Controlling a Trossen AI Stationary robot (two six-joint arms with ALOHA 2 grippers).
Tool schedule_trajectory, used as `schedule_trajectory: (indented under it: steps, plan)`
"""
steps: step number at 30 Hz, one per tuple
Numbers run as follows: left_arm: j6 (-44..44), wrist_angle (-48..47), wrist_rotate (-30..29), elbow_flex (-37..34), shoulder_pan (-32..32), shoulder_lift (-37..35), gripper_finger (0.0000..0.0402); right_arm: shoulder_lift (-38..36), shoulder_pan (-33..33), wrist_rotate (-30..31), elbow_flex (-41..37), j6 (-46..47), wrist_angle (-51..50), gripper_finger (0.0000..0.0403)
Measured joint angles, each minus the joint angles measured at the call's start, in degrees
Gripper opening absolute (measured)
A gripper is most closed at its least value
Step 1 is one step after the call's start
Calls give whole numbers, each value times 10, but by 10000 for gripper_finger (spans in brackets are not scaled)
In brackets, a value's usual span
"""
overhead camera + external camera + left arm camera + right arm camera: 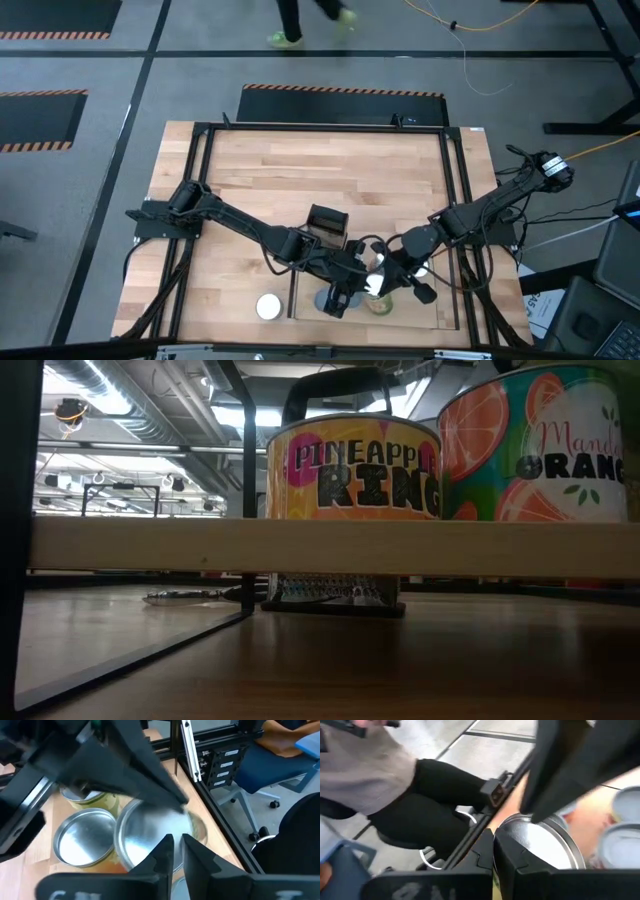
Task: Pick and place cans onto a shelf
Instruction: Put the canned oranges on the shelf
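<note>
While both arms reached over the near edge of the tabletop [300, 170], the cans sat clustered on the shelf [330, 546] right under the two claws. Left claw [177, 844] hung just above a silver-topped can [150, 832], fingers nearly together with only a thin gap; not clear that it held anything or touched the lid. Beside that can, another silver-topped can [82, 837] stood touching or almost touching it, and a third can [85, 796] showed partly behind, under the other arm. Right claw [494, 851] was closed, fingers pressed together, directly over the rim of a silver-topped can [545, 842]; contact with the rim could not be told, and nothing sat between the fingers. Two pale-blue tops [625, 827] lay just beside that can. From above, the two claws met close together near the shelf's middle, left claw [338, 298] and right claw [385, 278], with a green-sided can [378, 302] just below them. One white-topped can [268, 306] stood apart on the tabletop, left of the shelf frame. A small black box [326, 225] sat behind the claws. Low view: pineapple can [352, 468] and mandarin orange can [535, 445] upright on the shelf board, side by side. A seated person [385, 775] showed beyond the tabletop.
</note>
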Motion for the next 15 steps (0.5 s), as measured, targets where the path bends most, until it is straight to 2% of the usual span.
schedule_trajectory:
  steps: [10,15]
  plan:
    - [0,-2,1,0,0,0,67,0,45,-2,0,-30,1,2]
    - [0,-2,1,0,0,0,68,0,94,88,0,-65,-6,2]
